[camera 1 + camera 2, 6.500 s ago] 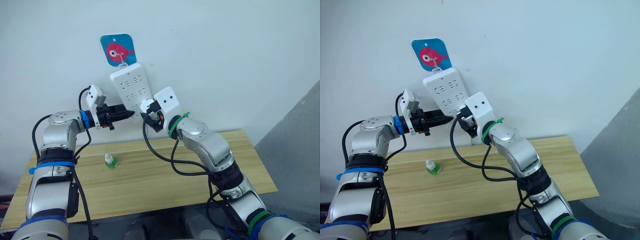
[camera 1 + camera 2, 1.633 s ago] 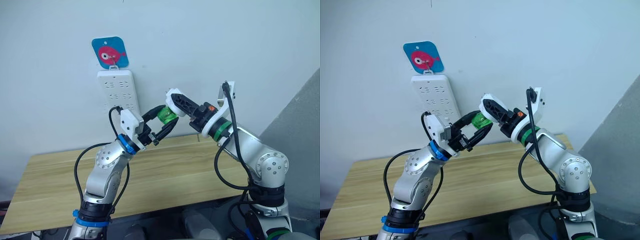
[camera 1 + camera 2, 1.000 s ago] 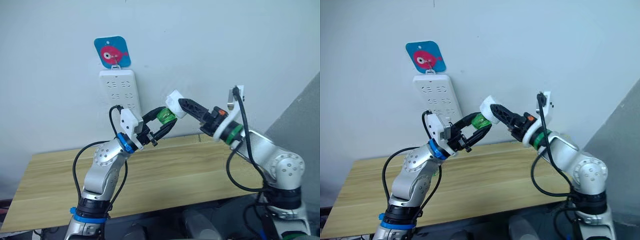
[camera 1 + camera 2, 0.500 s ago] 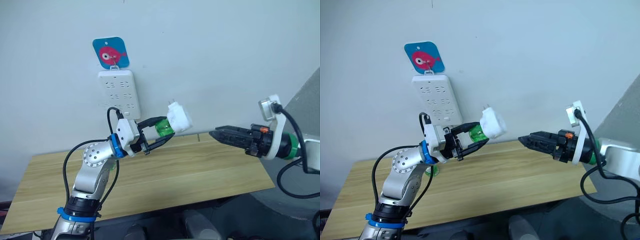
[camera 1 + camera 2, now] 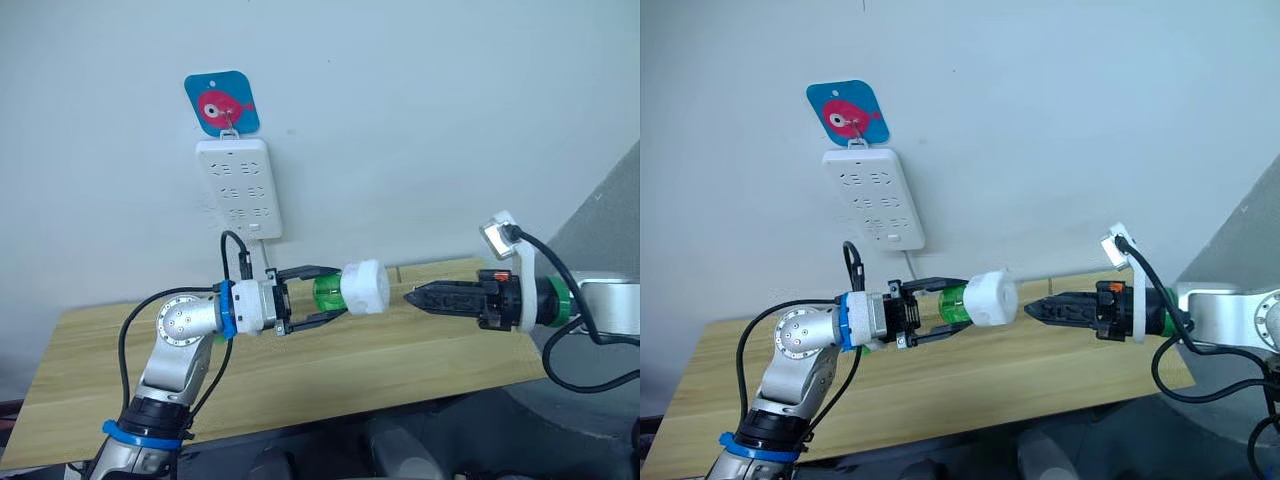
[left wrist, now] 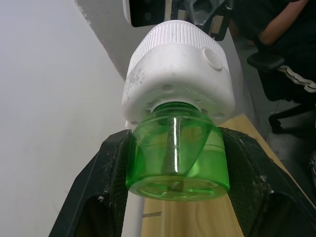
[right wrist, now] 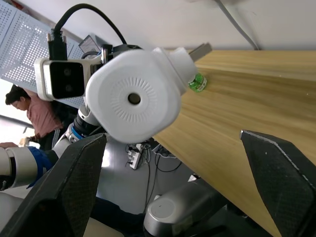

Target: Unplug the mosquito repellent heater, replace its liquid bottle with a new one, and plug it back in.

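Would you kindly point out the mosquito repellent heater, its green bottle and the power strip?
mosquito repellent heater [image 5: 364, 287], left eye view, white body.
green bottle [image 6: 177, 153], left wrist view, clear wall.
power strip [image 5: 239, 187], left eye view, socket face.

Matt white plastic heater [image 6: 177, 74]; glossy clear green bottle [image 6: 177, 153]; smooth pale wood table [image 5: 400, 350]

Left gripper [image 5: 322, 304] clamps the green liquid bottle [image 5: 328, 293] of the mosquito repellent heater [image 5: 364, 288] (held level). Right gripper [image 5: 410, 296], fingers spread, points at the heater's face, just apart.
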Controlling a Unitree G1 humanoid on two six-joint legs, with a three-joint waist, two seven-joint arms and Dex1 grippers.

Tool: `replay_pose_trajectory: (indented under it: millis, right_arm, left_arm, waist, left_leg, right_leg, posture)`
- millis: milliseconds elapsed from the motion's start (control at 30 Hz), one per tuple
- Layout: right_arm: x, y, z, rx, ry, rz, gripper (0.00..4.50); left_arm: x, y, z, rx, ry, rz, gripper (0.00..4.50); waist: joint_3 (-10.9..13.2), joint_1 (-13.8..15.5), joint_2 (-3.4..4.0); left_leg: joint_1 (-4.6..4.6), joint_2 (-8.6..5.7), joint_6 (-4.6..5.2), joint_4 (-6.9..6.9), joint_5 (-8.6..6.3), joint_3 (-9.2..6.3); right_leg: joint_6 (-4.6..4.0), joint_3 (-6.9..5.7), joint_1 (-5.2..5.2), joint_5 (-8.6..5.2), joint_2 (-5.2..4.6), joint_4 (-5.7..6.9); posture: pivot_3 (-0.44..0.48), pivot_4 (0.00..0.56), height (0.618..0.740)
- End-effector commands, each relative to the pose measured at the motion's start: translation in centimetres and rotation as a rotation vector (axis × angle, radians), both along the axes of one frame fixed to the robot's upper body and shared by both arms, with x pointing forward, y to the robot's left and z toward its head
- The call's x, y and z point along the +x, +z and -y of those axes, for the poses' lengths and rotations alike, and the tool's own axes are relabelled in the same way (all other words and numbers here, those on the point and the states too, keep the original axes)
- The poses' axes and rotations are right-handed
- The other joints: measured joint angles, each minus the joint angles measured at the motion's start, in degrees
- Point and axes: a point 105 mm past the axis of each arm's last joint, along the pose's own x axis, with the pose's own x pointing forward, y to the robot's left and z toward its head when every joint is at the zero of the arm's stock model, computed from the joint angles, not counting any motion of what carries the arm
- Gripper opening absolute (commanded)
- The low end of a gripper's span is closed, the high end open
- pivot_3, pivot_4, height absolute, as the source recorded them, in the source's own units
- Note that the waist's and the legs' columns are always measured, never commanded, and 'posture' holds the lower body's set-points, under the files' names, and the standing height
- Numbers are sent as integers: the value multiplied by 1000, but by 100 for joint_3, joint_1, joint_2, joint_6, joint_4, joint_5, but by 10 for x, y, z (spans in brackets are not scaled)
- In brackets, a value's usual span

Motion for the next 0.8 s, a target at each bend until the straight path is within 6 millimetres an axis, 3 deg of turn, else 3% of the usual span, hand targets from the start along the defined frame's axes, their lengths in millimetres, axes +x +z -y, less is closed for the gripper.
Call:
replay_pose_trajectory:
  millis: [33, 300, 500, 800]
  right_arm:
    - [-3, 13, -3, 19, 37, 34, 4500]
    - [-10, 11, -2, 30, 67, 17, 4500]
    - [-16, 3, -11, 58, 84, -3, 4500]
    - [-13, -14, -34, 122, -23, -23, 4500]
  left_arm:
    - [-4, 6, -1, -1, -13, 54, 2320]
    - [-5, 1, -5, 13, -12, 85, 2320]
    - [-7, -5, -5, 50, -24, 138, 2320]
    - [-6, -8, -3, 96, -20, 247, 2320]
  waist:
    - [1, 1, 1]
    - [2, 7, 2]
    - [4, 5, 2]
    - [15, 16, 2]
  left_leg:
    - [0, 0, 0, 0, 0, 0]
    - [1, 2, 0, -1, 0, 2]
    - [1, 2, 0, -1, 0, 3]
    - [0, 2, 0, -1, 0, 3]
  right_leg:
    - [0, 0, 0, 0, 0, 0]
    - [0, -1, -1, 0, 0, 0]
    - [0, 0, -1, 0, 0, 0]
    - [0, 2, -1, 0, 0, 0]
  posture:
    - [-207, 105, 729]
    - [-214, 107, 729]
    - [-213, 109, 729]
    - [-204, 117, 729]
